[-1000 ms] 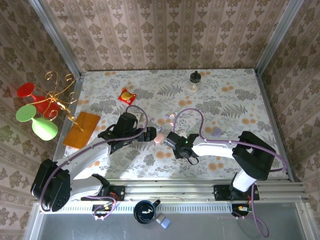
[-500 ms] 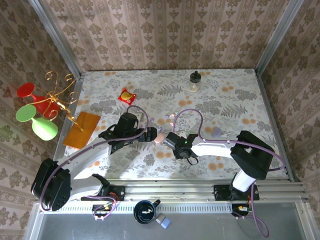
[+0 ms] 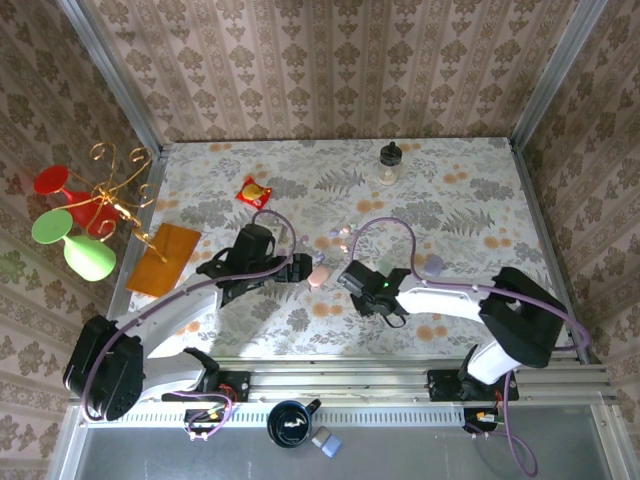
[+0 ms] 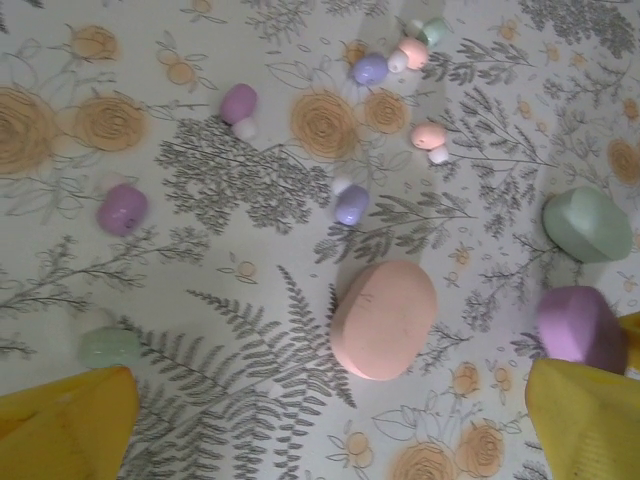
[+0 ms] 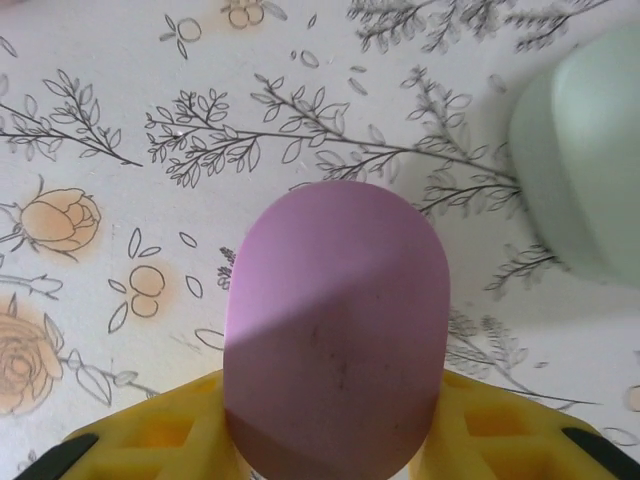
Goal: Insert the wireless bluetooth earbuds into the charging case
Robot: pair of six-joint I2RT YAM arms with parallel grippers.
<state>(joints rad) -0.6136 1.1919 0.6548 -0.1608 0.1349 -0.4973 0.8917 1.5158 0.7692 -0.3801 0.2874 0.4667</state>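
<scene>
A: Top view against a second back, what differs?
B: The right arm's outer link sits further right and lower. The right claw (image 3: 347, 270) has shifted slightly rightward, off from the pink case (image 3: 319, 276). The left claw (image 3: 299, 268) and the pink case are where they were.

A: Claw states?
B: In the left wrist view, the left claw is spread wide, with its yellow fingers (image 4: 65, 425) at the two bottom corners and nothing between them. The pink case lies shut on the surface (image 4: 200, 300) just ahead of the gap. In the right wrist view, the right claw is clamped on the lilac case (image 5: 337, 330), with yellow pads against both its flanks.

A: What does one view give that the others lack?
B: The left wrist view resolves the earbuds (image 4: 351, 204). They lie loose on the surface beyond the pink case, apart from every case, in lilac, pink and pale green. One pale green bud lies near the left finger. From above they are only a faint speckle. The green case (image 5: 590, 150) sits near the lilac case at upper right, apart from it.
</scene>
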